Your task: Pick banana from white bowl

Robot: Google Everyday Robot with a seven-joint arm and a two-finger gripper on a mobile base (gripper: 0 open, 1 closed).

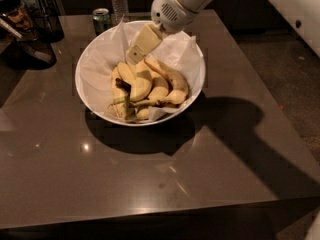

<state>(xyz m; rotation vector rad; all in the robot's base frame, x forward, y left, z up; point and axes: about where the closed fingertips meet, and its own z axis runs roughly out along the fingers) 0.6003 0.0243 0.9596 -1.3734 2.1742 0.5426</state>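
The tool (136, 53) is hovering over the far side of the white bowl (85, 96), angling down toward the fruit, likely lining up a grasp; how wide it is set cannot be told, and it is carrying nothing. The banana (118, 95), greenish at its stem, is lying at the left of the pile on crumpled paper (100, 59) that is cushioning the fruit. A green can (101, 20) is standing on the worktop (150, 184) just beyond the bowl, its label unreadable.
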